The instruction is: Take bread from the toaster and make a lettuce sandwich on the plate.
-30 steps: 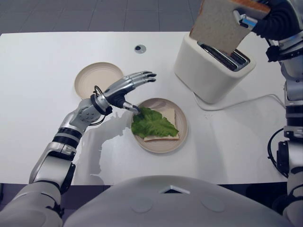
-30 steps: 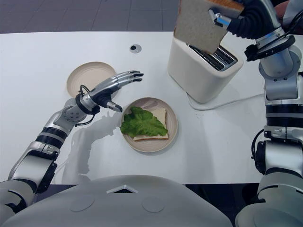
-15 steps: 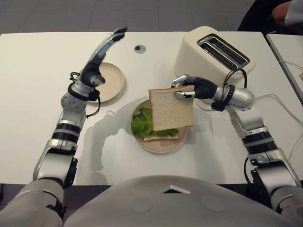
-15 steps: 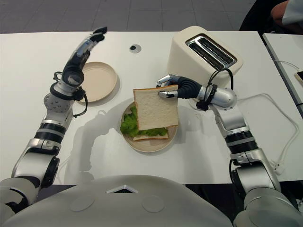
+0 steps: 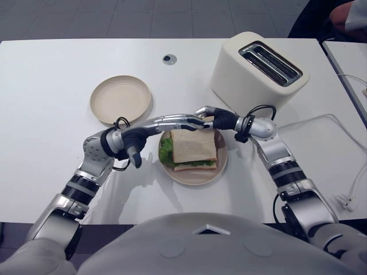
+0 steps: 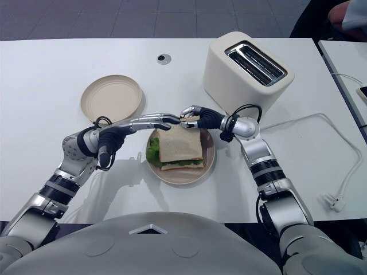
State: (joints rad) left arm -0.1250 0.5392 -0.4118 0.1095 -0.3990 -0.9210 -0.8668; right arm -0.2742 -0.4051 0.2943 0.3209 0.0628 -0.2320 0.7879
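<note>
1. Two plates on the white tabletop (image 5: 51, 80) here. Furthest left is the empty round beige plate (image 5: 120, 99), sitting left of centre, closer to the far edge than the near one.
2. Next, the left hand (image 5: 157, 125). It's just on the near-right side of that empty plate, stretched out almost flat and pointing right. The thumb hangs down and it's got nothing in it. Its fingertips (image 5: 198, 121) end up right at the far edge of the sandwich, pretty much meeting the other hand.
3. There's a small dark round grommet (image 5: 169, 58) near the far edge, about mid-table.
4. Around the middle of the tabletop is the second round beige plate (image 5: 195, 179) with the sandwich on it. The top slice of white bread (image 5: 194, 146) lies roughly flat over a green lettuce leaf (image 5: 165, 150), which pokes out on the left side. The bottom bread slice (image 5: 195, 167) peeks out along the near edge.
5. The right hand (image 5: 217, 119) is at the far edge of the sandwich plate. Its fingers are curled, and it looks like they're pinching the far crust of the top slice.
6. The cream-white two-slot toaster (image 5: 252, 80) stands towards the far right corner, both slots empty.
7. A white cable (image 5: 312, 118) runs from the toaster's base off towards the right edge.
</note>
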